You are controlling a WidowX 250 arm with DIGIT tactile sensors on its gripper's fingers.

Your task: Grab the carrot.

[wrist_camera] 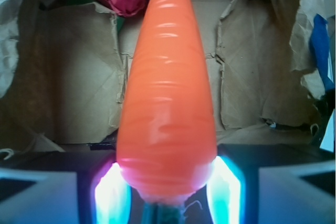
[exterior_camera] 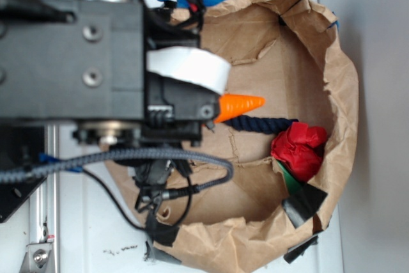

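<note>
The brown paper bag (exterior_camera: 332,94) is viewed from overhead; its floor is shared, seen close along the end effector (wrist_camera: 167,187).

Bright, even daylight fills the exterior view; the white surface (exterior_camera: 367,62) on the right washes out, and the brown paper bag (exterior_camera: 339,94) holds soft shadow in its folds. In the wrist view the carrot (wrist_camera: 167,98) carries pale glare streaks, soft from closeness. Cyan and magenta glow flares on either side of the carrot's base.

black arm (exterior_camera: 70,55) w/ screws, white band (exterior_camera: 188,67) — braided cables (exterior_camera: 128,158).
</note>
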